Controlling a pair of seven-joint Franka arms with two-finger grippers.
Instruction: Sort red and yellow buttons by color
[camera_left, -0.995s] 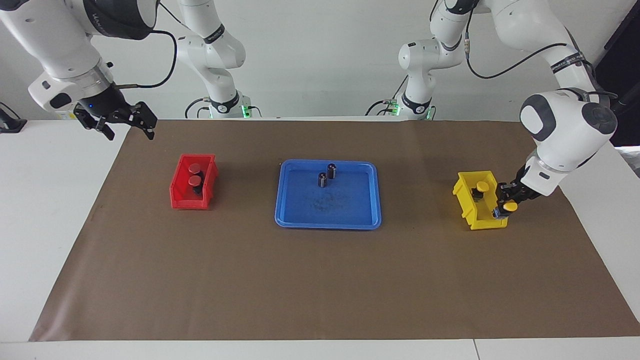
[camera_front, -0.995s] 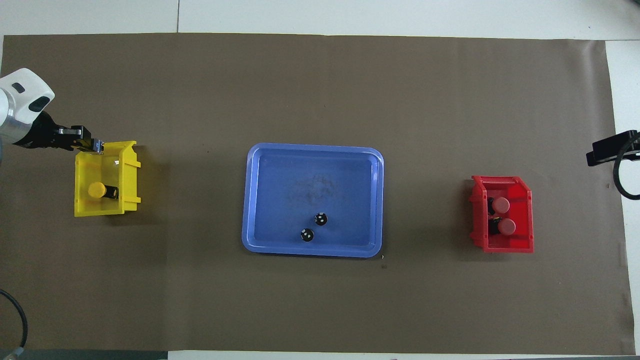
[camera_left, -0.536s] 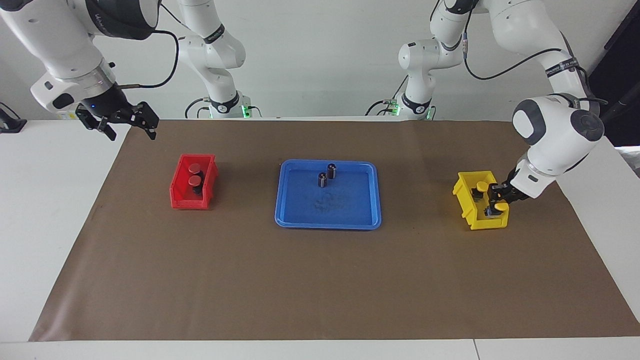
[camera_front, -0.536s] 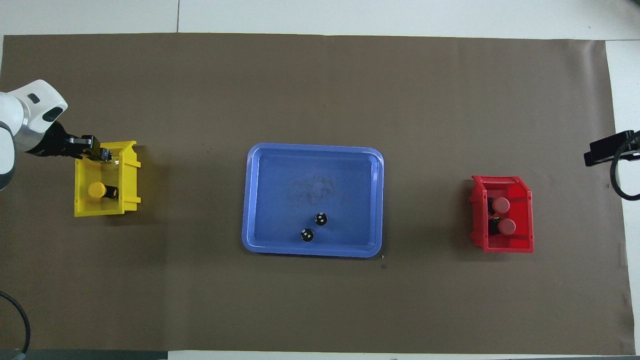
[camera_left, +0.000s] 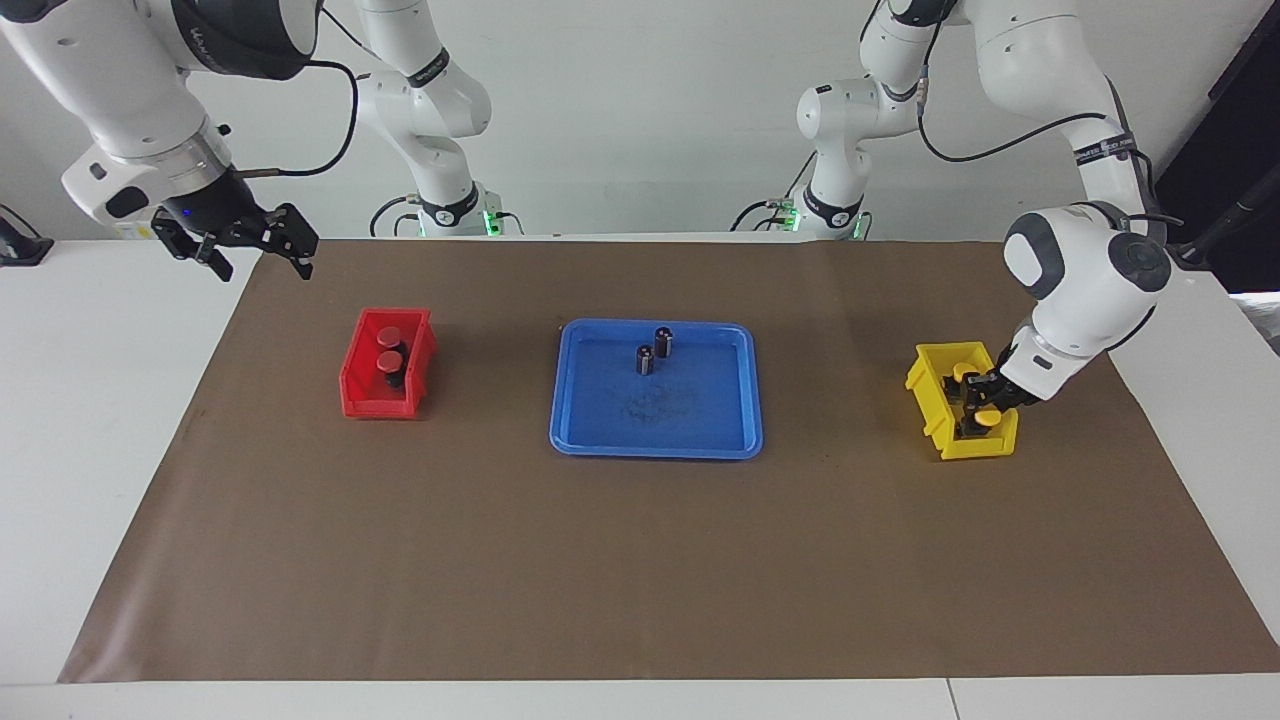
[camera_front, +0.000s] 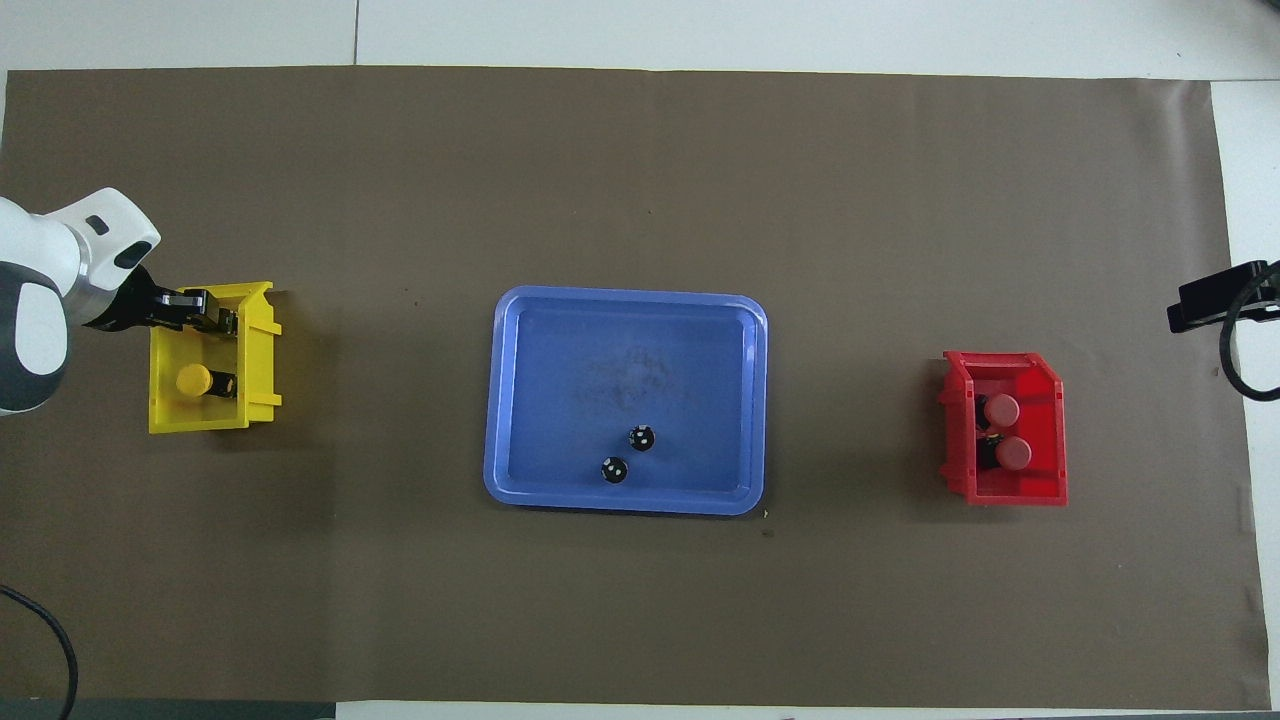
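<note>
I'm running this from a robotics lab bench: a white table (camera_left: 90, 420) under brown paper (camera_left: 640, 560), plain white wall, two white arms bolted at twelve o'clock with green-lit bases (camera_left: 490, 222), loose cables, and colour-coded plastic bins (camera_left: 372, 400) laid out like a test setup.

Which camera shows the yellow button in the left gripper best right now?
The facing view: the held yellow button shows its cap in the left gripper, low inside the yellow bin. The overhead view shows only the left gripper over that bin's end farther from the robots; the gripper hides the held button, and only the other yellow button shows.
</note>
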